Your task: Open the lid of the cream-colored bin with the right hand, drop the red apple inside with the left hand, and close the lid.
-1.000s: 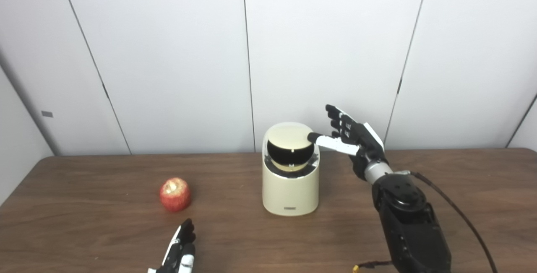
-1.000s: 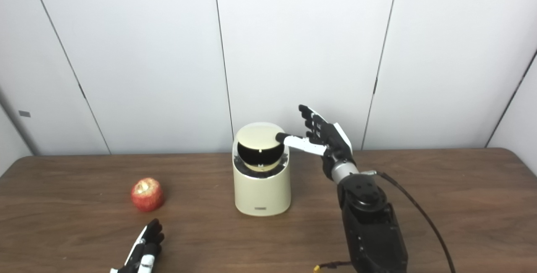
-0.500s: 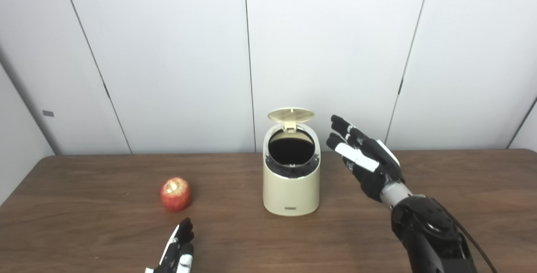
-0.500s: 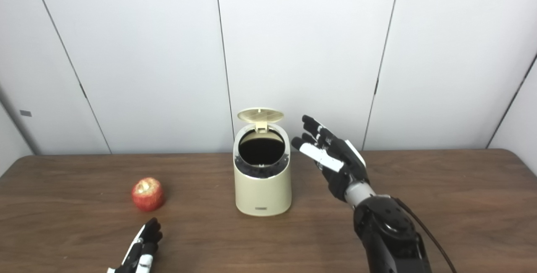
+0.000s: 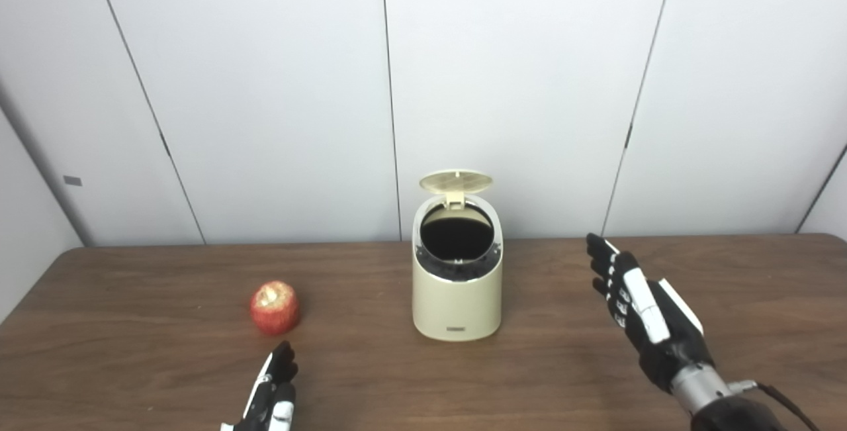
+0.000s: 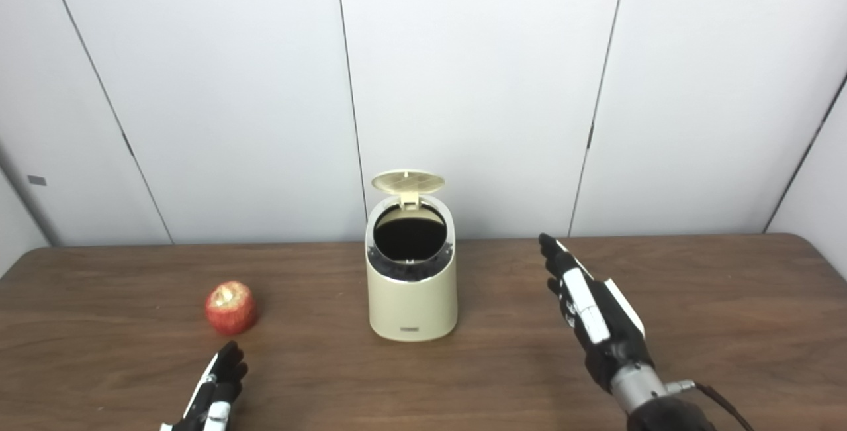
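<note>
From the left eye view, the bin (image 5: 456, 285) stands mid-bench with its lid (image 5: 456, 181) tipped up, and the apple (image 5: 274, 307) sits well left of it, just beyond the left hand (image 5: 271, 401), which lies spread and empty, fingers pointing toward the fruit. From the right eye view, the right hand (image 6: 595, 315) hovers right of the bin, flat, fingers extended, holding nothing. So the left hand is plainly the nearer one to the apple.

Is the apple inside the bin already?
No, the red apple sits on the table, left of the cream-colored bin, whose lid stands open.

No legible text anywhere.
</note>
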You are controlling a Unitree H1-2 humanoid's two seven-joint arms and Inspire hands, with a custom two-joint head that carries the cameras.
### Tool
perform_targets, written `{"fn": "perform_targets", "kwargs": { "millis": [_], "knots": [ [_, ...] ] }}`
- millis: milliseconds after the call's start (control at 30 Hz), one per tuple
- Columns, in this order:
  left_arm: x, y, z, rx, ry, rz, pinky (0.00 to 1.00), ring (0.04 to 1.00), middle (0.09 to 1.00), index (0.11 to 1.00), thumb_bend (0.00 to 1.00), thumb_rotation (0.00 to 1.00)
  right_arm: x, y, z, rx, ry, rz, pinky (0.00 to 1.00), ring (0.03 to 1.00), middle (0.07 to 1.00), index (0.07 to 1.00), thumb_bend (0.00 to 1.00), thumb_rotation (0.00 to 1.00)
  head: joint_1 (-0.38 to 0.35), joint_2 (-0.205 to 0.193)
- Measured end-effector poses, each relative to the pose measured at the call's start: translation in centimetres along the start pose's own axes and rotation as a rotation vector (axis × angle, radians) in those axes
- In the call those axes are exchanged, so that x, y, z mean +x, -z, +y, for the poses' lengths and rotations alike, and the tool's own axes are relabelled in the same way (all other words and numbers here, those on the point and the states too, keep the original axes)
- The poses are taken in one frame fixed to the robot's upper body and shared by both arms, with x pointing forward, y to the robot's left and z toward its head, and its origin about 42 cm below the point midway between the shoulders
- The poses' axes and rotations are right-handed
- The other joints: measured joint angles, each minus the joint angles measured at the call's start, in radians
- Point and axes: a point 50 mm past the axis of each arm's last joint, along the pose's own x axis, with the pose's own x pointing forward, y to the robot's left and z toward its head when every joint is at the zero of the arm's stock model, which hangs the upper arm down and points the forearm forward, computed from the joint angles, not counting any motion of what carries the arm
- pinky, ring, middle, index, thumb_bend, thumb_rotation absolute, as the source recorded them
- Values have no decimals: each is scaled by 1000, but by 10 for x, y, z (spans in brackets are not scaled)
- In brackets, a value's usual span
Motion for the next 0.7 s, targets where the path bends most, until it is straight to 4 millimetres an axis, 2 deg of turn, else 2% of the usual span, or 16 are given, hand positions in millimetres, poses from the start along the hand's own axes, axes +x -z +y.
{"fn": "perform_targets", "kwargs": {
  "millis": [367,567,700],
  "knots": [
    [0,0,5,-6,2,0,963,957,956,959,466,787,-54,50,7,42,90,-55,1000,1000,1000,1000,711,962,-2,12],
    [0,0,6,-13,-2,2,969,961,961,964,475,779,-73,56,20,109,133,-75,1000,1000,1000,1000,696,981,8,23],
    [1,-1,6,-14,-2,2,938,954,959,962,458,758,-84,53,19,181,143,-88,1000,1000,1000,1000,668,973,8,23]
  ]
}}
